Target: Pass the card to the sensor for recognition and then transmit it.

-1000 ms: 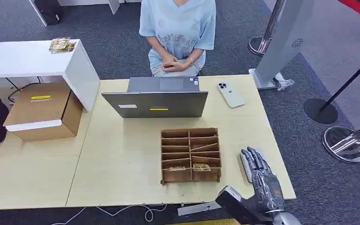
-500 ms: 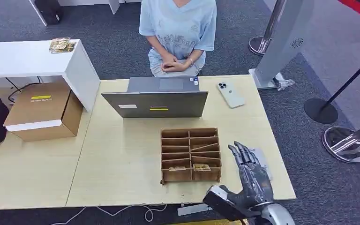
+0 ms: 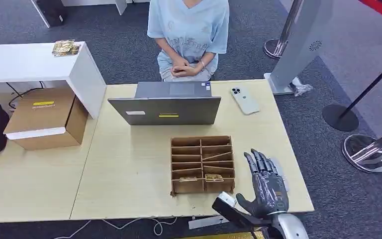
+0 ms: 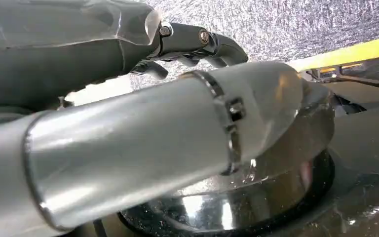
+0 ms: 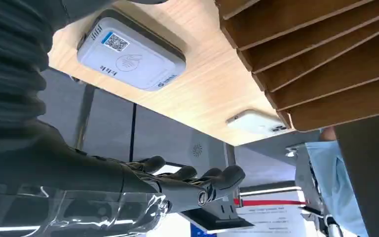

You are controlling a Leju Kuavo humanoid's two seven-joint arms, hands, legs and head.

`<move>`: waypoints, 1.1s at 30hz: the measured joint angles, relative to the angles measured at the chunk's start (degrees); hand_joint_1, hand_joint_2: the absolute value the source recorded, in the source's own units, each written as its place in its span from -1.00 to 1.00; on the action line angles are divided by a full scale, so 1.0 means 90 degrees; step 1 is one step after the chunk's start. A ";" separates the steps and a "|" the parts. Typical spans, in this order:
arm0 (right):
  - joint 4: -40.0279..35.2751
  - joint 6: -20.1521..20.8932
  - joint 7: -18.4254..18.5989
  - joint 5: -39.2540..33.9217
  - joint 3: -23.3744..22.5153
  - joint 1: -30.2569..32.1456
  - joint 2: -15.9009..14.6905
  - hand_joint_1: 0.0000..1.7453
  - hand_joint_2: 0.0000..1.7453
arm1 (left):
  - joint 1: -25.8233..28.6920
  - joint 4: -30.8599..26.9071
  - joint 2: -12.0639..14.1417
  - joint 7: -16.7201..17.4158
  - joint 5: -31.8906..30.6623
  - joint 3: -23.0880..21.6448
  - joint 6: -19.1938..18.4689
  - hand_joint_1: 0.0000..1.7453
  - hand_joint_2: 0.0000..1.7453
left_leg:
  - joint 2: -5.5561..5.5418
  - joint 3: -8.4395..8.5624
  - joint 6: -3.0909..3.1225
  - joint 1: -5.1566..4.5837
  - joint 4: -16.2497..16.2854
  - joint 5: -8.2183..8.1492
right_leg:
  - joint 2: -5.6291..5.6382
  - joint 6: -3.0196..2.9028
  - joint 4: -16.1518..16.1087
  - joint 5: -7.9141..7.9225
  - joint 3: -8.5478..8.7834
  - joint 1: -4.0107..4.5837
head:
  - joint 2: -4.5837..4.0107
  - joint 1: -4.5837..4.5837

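Observation:
Two cards lie in the front compartments of the brown wooden organizer (image 3: pixel 202 164), one on the left (image 3: pixel 188 178) and one on the right (image 3: pixel 214 177). My right hand (image 3: pixel 267 185) hovers just right of the organizer near the table's front edge, fingers stretched and apart, holding nothing. It covers most of the white sensor (image 3: pixel 280 173). The right wrist view shows that sensor (image 5: pixel 130 58) with its QR label beside the organizer (image 5: pixel 321 59), and my right hand's fingers (image 5: pixel 197 180) stretched out. My left hand (image 4: pixel 197 42) hangs at my side with nothing in it.
A grey laptop (image 3: pixel 165 107) stands behind the organizer, with a white phone (image 3: pixel 244 100) to its right. A person (image 3: pixel 188 35) sits across the table, hands clasped. A cardboard box (image 3: pixel 47 117) sits at the left. Stanchion bases (image 3: pixel 368 152) stand on the carpet at the right.
My right hand has shifted left toward the organizer and its fingers have uncovered the right side of the sensor. Nothing else has moved.

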 joint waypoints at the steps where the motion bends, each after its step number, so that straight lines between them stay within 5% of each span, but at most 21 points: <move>1: 0.0029 -0.0024 0.0036 0.0022 0.0000 -0.0001 0.0000 -1.00 1.00 | -0.0001 0.0000 0.0000 0.0000 0.0000 -0.0002 0.0002 -1.00 -1.00 | 0.0000 0.0000 0.0000 0.0000 0.0000 0.0000 | 0.0000 0.0000 0.0000 0.0000 0.0000 0.0000 | 0.0000 0.0000; 10: 0.0250 -0.0129 0.0714 0.1064 0.0005 -0.0064 0.0000 -1.00 1.00 | -0.0002 0.0000 0.0000 -0.0054 0.0117 -0.0046 -0.0005 -1.00 -1.00 | 0.0000 0.0001 0.0000 0.0000 0.0000 0.0000 | 0.0001 0.0000 0.0000 0.0000 0.0000 0.0000 | 0.0000 0.0000; 24: 0.0512 -0.0216 0.0707 0.1071 0.0005 -0.0189 0.0087 -0.86 1.00 | -0.0001 0.0000 0.0049 -0.0182 0.0117 -0.0075 -0.0134 -1.00 -1.00 | 0.0001 0.0000 0.0000 0.0000 0.0000 0.0000 | 0.0001 0.0000 0.0000 0.0000 0.0000 0.0000 | 0.0000 0.0000; 32: 0.0622 -0.0287 0.0551 0.1017 0.0005 -0.0276 0.0124 -0.46 1.00 | -0.0005 0.0000 0.0061 -0.0180 0.0117 -0.0170 -0.0146 -1.00 -1.00 | 0.0001 0.0000 0.0000 0.0000 0.0000 0.0000 | 0.0001 0.0000 0.0000 0.0000 0.0000 0.0000 | 0.0000 0.0000; 33: 0.0634 -0.0294 0.0539 0.1003 0.0005 -0.0290 0.0129 -0.22 1.00 | -0.0006 0.0000 0.0066 -0.0180 0.0117 -0.0175 -0.0151 -1.00 -1.00 | 0.0000 0.0000 0.0000 0.0000 0.0000 0.0000 | 0.0001 0.0000 0.0000 0.0000 0.0000 0.0000 | 0.0000 0.0000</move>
